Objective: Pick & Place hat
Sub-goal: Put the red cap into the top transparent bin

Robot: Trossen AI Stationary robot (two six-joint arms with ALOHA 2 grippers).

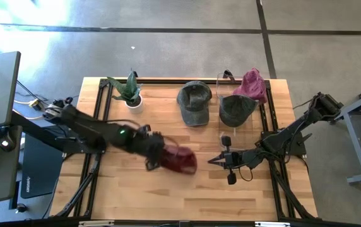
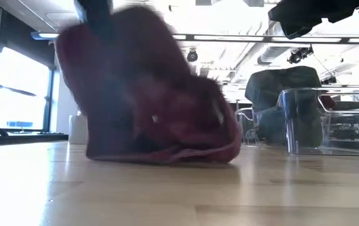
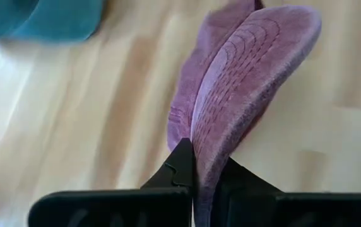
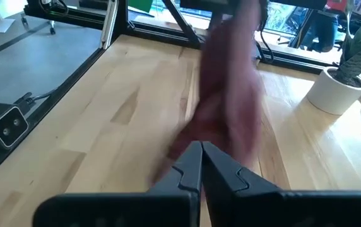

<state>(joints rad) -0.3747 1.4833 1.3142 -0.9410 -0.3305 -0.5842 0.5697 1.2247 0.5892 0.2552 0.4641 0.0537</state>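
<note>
Maroon hat (image 1: 179, 160) pinched by left end effector (image 1: 157, 153) on table (image 1: 168, 195); right end effector (image 1: 213, 161) pressed together, empty

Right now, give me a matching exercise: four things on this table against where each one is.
Things:
1. maroon cap
2. potted plant
3. pink cap
4. right gripper

Places:
A. far left of the table
B. far right corner
C. shut, empty, right of the maroon cap
D. mid-table, brim pinched in the left gripper

Pairs: 1-D, 2-A, 3-B, 4-C
</note>
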